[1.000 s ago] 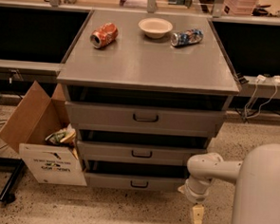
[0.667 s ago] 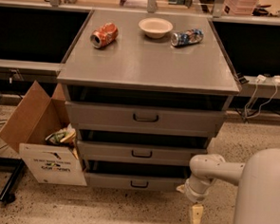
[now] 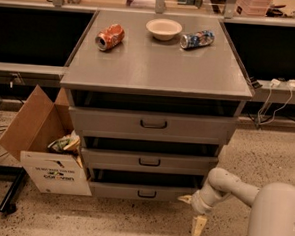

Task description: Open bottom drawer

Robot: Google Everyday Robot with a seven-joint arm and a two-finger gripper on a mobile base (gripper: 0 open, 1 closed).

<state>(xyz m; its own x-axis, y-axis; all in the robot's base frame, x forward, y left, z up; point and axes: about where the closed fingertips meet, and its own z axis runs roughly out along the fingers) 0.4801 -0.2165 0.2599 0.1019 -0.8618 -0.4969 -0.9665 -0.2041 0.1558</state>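
bottom drawer (image 3: 115,190): lowest front, shut, long axis left-right | its handle (image 3: 147,194): left of my claw (image 3: 192,212), which hangs by the drawer's right end | claw: spread wide, empty

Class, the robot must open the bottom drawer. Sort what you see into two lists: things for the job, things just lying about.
For the job: bottom drawer, its black loop handle, gripper low beside it.

Lying about: orange can, white bowl, blue can atop the cabinet; cardboard box on the floor.
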